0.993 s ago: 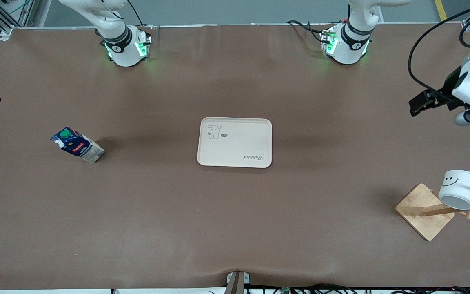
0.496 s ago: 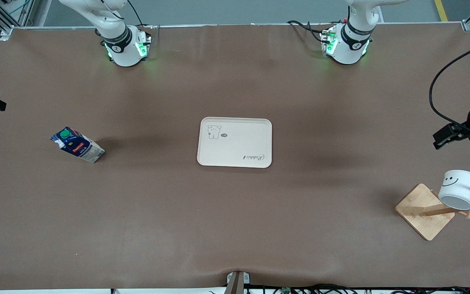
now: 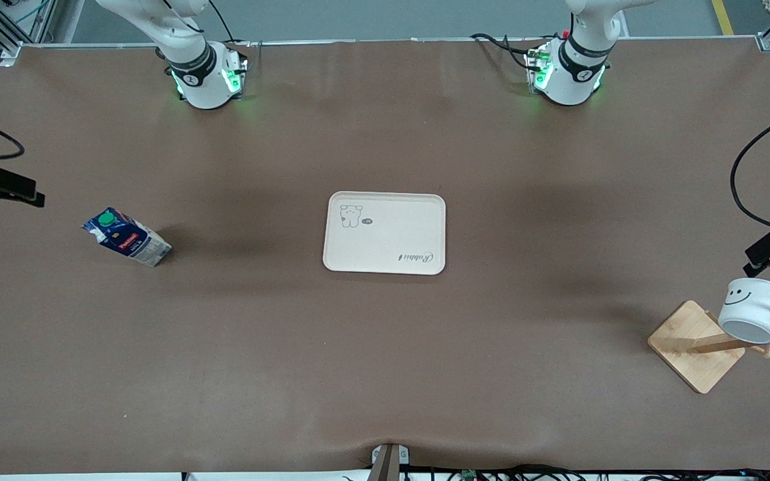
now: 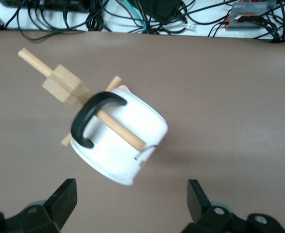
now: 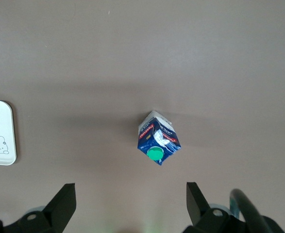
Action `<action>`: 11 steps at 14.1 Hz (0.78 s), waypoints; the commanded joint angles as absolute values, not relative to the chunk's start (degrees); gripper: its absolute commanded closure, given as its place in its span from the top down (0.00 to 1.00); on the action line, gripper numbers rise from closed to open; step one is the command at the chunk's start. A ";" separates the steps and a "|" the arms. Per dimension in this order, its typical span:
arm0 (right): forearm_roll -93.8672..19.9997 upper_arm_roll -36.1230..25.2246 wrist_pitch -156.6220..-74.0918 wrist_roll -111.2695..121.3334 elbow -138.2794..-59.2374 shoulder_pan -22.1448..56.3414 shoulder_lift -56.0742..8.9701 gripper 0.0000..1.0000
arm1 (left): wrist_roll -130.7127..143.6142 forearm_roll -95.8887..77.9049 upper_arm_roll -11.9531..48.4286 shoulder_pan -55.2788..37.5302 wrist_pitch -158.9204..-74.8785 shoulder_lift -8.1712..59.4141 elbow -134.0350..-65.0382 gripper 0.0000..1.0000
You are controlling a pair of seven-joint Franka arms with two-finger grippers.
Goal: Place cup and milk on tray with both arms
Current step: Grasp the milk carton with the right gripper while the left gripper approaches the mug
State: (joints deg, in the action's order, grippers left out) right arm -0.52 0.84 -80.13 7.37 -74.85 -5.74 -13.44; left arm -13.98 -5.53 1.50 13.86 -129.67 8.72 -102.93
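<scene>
The left gripper (image 4: 127, 204) has dropped over the cup (image 3: 752, 310) near the table's left-arm edge, fingers spread. The right gripper (image 5: 127, 206), apparently also spread, has neared the milk (image 3: 125, 237).

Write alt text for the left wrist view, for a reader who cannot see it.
A white cup hangs by its black handle on a peg of a wooden rack above a brown table. The left hand is open, its two black fingers apart, short of the cup.

Bright even light from above, soft wide shadows on the brown table (image 3: 385, 347), a dark shadow beside the milk (image 3: 127, 237), green glow at both arm bases, left wrist view a bit blurry, cup (image 4: 120, 143) soft-edged, no glare
</scene>
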 commanded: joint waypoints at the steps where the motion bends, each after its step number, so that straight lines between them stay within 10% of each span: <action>1: -1.32 0.62 -80.16 6.77 -74.44 -5.80 -14.94 1.00 | -21.33 -11.67 2.02 16.07 -134.37 8.61 -105.64 1.00; 11: -1.23 0.44 -79.10 6.59 -75.67 -11.42 -22.06 1.00 | -35.86 -26.45 2.20 17.76 -135.17 10.99 -105.38 1.00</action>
State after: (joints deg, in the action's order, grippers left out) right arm -0.77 -0.19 -79.57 7.29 -76.48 -10.77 -21.77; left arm -34.48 -24.96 1.73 17.77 -134.48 11.10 -105.70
